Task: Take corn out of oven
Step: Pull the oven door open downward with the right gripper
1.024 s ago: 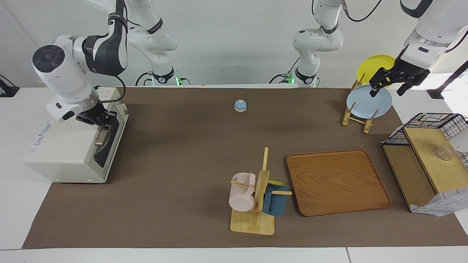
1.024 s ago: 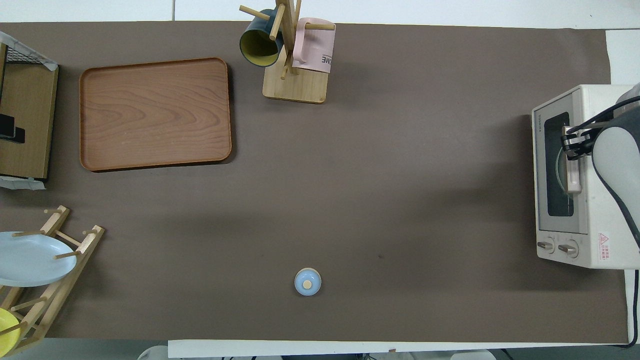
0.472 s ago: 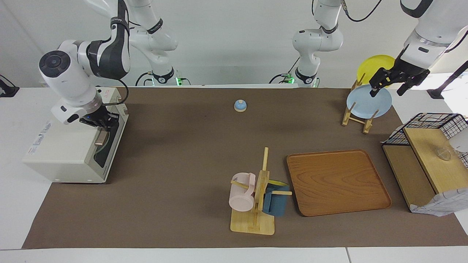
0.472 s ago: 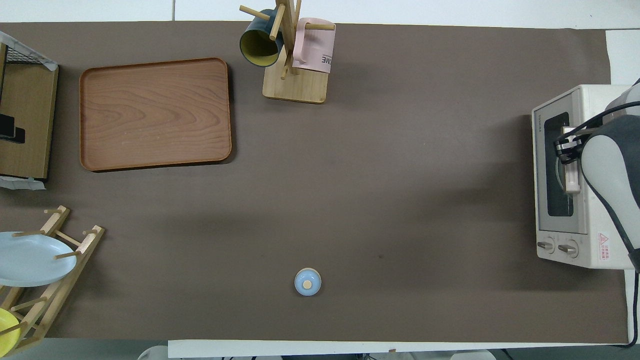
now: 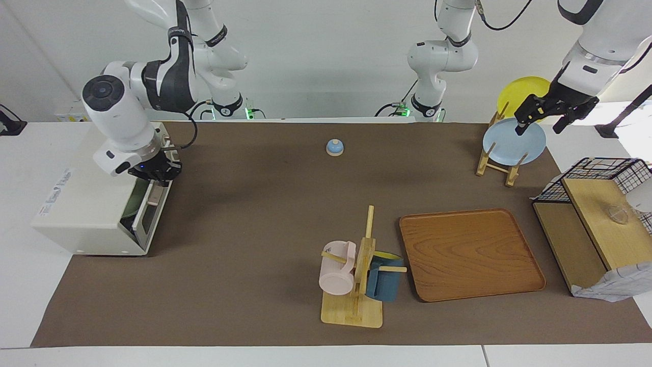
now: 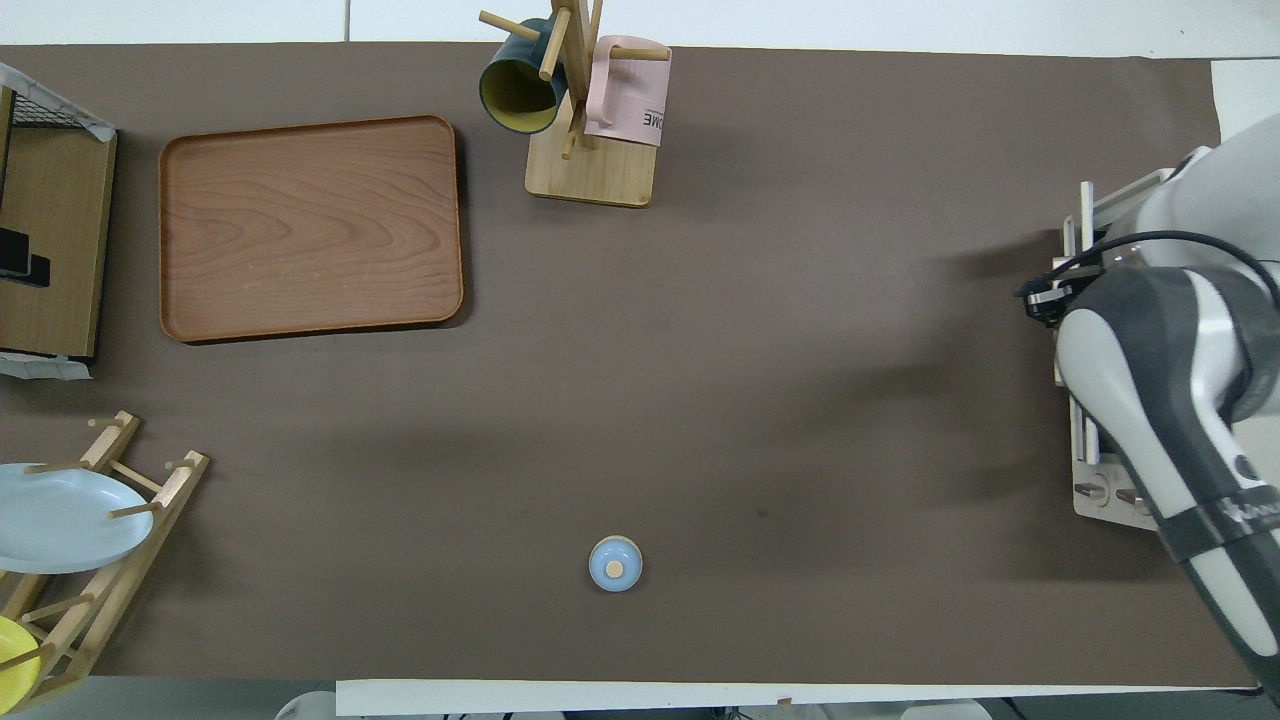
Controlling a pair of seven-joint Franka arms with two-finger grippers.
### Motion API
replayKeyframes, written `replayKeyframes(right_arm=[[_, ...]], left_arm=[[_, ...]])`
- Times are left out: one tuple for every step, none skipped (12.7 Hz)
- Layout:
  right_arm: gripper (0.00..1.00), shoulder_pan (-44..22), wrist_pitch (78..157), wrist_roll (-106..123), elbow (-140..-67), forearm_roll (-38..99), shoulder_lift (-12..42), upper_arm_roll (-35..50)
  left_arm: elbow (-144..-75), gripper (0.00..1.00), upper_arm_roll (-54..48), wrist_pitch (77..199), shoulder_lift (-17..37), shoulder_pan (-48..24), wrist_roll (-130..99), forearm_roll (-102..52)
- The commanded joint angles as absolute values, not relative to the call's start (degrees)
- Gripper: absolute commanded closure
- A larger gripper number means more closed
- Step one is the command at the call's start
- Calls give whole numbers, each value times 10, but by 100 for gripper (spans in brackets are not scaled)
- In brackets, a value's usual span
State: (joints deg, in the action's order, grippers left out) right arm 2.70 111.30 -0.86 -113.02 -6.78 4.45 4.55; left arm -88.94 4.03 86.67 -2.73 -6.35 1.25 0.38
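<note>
Right gripper [image 5: 155, 176] is pinching the bar handle [image 5: 152, 201] of the boxy cream-white toaster oven [image 5: 86, 204] and the dark glass door, shut half a second ago, is now swinging partway open. Corn isn't showing, just a pale green plate edge [image 5: 130, 204] inside the oven. Left gripper [image 5: 542, 114] is waiting, fingers spread, over the wooden plate rack [image 5: 496, 158], well apart from the oven.

Wood, wire and matt cloth beside glossy robot shells

The brown table cover [image 5: 254, 244] looks matt and cloth-like; the rounded rectangular tray [image 5: 471, 253] shows smooth, satin wood grain; the pale mug stand [image 5: 356, 290] and plate rack [image 5: 496, 163] are bare wood; the boxy cream-white oven [image 5: 91, 214] looks smooth-painted with a glass door; the black basket [image 5: 606, 171] is wire mesh.
</note>
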Motion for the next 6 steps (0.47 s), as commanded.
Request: replayKeyframes(right_arm=[[100, 24, 1192, -34, -1129, -69, 109, 44], [100, 13, 1213, -35, -1129, -69, 128, 44], [100, 9, 1228, -36, -1129, -68, 143, 44], [100, 9, 1237, -36, -1129, -67, 154, 44], [100, 6, 1245, -43, -1128, -67, 159, 45], [100, -8, 1244, -62, -1122, -63, 160, 45]], left_arm=[[-894, 0, 40, 859, -33, -61, 11, -2], [-894, 0, 40, 859, -33, -61, 11, -2], [-894, 0, 40, 859, -33, -61, 11, -2], [-894, 0, 40, 859, -33, -61, 11, -2], [-894, 0, 40, 859, -33, -61, 11, -2], [-894, 0, 40, 859, -33, -61, 11, -2]])
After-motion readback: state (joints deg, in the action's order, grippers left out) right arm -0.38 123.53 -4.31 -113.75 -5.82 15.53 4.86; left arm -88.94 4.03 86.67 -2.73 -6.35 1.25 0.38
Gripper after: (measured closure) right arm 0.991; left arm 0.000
